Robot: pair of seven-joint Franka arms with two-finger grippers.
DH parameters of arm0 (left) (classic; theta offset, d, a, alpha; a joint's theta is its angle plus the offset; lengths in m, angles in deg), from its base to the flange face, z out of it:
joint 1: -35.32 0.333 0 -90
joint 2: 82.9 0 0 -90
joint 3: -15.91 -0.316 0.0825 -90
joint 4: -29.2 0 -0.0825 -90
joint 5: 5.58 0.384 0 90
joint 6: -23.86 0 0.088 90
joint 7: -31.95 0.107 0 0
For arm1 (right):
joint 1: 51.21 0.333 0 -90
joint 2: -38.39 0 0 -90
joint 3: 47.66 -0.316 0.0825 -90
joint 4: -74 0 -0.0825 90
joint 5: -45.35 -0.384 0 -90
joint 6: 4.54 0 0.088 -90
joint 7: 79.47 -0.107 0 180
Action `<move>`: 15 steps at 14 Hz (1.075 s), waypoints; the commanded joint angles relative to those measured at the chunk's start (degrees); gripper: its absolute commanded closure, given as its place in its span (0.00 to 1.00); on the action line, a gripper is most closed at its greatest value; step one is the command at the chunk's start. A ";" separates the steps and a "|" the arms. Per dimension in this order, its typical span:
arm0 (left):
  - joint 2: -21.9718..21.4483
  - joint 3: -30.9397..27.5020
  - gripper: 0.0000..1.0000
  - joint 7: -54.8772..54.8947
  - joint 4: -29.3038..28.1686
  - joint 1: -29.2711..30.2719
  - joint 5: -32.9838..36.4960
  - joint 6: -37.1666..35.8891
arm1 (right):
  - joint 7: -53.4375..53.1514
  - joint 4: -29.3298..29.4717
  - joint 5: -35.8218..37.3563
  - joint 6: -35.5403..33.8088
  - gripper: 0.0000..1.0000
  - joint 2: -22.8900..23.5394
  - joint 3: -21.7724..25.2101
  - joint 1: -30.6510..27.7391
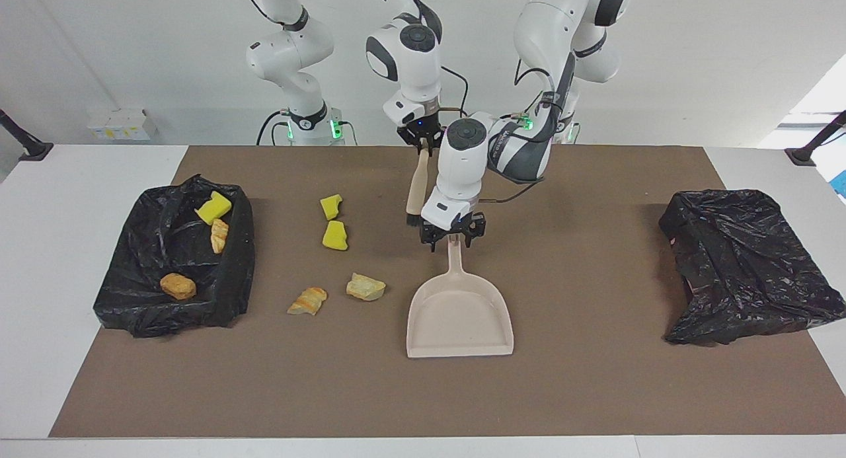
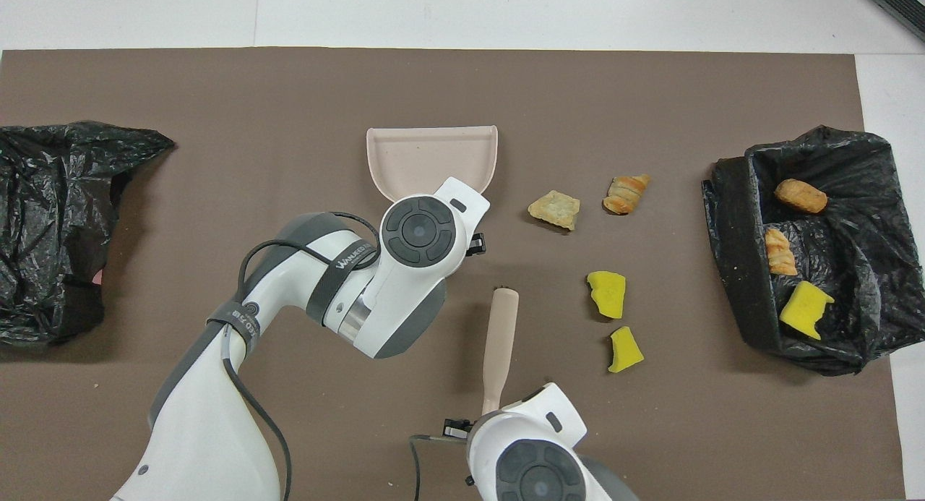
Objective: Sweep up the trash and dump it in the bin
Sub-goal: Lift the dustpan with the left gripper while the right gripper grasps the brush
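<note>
Bin: the black, bag-lined bin (image 1: 234, 273) is sitting by the tabletop's edge at the right arm's end, with three scraps lying in it.
Trash: I am counting four loose pieces of trash between bin and dustpan: two bright yellow sponge chunks (image 1: 336, 236) nearer the robots, two tan bread-like lumps (image 1: 365, 287) farther out.
Handling: I am judging them light, soft and likely to tumble, so I would push them low with the bristles rather than pinch them.
Right gripper: the right gripper (image 1: 420, 141) is clamping the top of the beige-handled brush (image 1: 416, 180), bristles hanging down.
Left gripper: the left gripper (image 1: 453, 238) is hovering at the handle of the beige plastic dustpan (image 1: 461, 312), fingers apart and straddling it. I cannot tell if they are touching it.
Spare bag: a crumpled black plastic bag (image 1: 747, 266) is lying at the left arm's end.
</note>
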 commanded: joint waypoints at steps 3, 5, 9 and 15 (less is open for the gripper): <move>-0.17 -0.60 0.55 -0.05 0.61 -0.18 0.10 -0.96 | -0.54 -8.04 2.04 -4.70 1.00 -9.23 -0.60 -5.76; -0.52 -0.69 0.74 0.13 0.34 -0.10 0.10 -0.96 | -1.24 -8.04 3.36 -8.83 1.00 -11.59 -0.60 -9.44; -1.58 -1.31 0.97 1.44 -0.27 -0.09 1.94 -1.31 | -0.27 -8.30 5.74 -13.15 1.00 -12.57 -0.60 -15.43; -6.06 -1.39 1.00 14.47 -0.62 2.88 2.04 -8.69 | -0.54 -10.67 4.51 -15.96 1.00 -12.75 -0.78 -20.54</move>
